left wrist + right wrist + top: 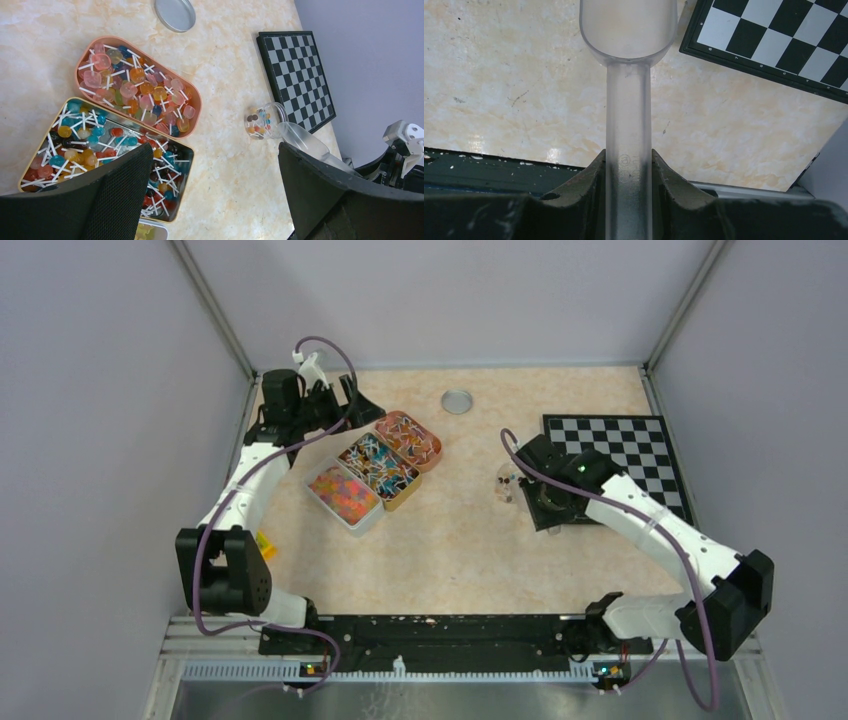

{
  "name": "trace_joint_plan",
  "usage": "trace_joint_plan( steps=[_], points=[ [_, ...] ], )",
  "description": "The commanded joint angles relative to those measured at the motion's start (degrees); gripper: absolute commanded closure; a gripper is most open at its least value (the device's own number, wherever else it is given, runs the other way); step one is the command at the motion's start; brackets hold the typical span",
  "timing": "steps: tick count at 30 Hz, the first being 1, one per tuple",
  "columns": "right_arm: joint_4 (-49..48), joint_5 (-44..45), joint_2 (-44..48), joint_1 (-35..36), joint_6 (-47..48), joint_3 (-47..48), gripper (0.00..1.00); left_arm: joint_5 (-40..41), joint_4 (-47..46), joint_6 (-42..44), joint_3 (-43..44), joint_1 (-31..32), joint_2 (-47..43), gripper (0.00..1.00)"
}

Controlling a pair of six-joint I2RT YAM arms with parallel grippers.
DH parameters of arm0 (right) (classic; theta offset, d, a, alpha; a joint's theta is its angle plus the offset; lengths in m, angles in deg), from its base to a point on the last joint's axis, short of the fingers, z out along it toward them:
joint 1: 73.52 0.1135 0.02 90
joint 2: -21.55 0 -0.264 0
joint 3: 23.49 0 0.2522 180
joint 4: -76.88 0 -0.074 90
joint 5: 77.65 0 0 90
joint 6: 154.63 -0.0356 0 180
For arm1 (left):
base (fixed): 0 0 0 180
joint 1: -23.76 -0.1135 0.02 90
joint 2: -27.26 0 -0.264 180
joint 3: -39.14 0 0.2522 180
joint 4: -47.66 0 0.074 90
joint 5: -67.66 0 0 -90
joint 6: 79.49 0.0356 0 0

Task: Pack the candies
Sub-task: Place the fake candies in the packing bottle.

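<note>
A clear plastic scoop [628,90] is being gripped by its handle between the two fingers of the right tool [628,167], which are pressed against it from both sides. The scoop's bowl is being pointed out over the beige marbled desk [460,550], just beside a small clear jar [507,483] with a few round sweets in it. Whether scoop and jar are touching cannot be told. A black-and-white chequered board [615,455] is lying just beyond the right tool.

The left tool [215,150] is being held wide open with nothing between its fingers. It is being hovered at the far left of the desk, above the row of three tins. The candies [343,495], a mass of pink, orange and yellow gummy sweets, are being held in a pale rectangular tin [370,522], the nearest of the three. Touching it is a gold rectangular tin [187,150] and beyond that a pink oval tin [197,107], both filled with white-sticked lollipops. A round silver lid [175,14] is lying apart, near the far edge.
</note>
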Motion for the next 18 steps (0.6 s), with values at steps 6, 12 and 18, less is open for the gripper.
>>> trace_joint_plan(
  steps=[6,12,18],
  points=[
    [2.1,-1.3,-1.6,-1.1,2.1,4.5,1.0,-0.9,-2.5,0.2,-0.3,-0.3,-2.4,0.01],
    [3.0,-1.8,-1.6,-1.3,2.3,4.6,1.0,-0.5,-2.5,0.3,-0.5,-0.3,-2.6,0.01],
    [4.1,-2.1,-2.6,-1.4,2.4,5.5,1.0,-0.6,-2.5,0.1,-0.5,-0.3,-2.7,0.01]
  ],
)
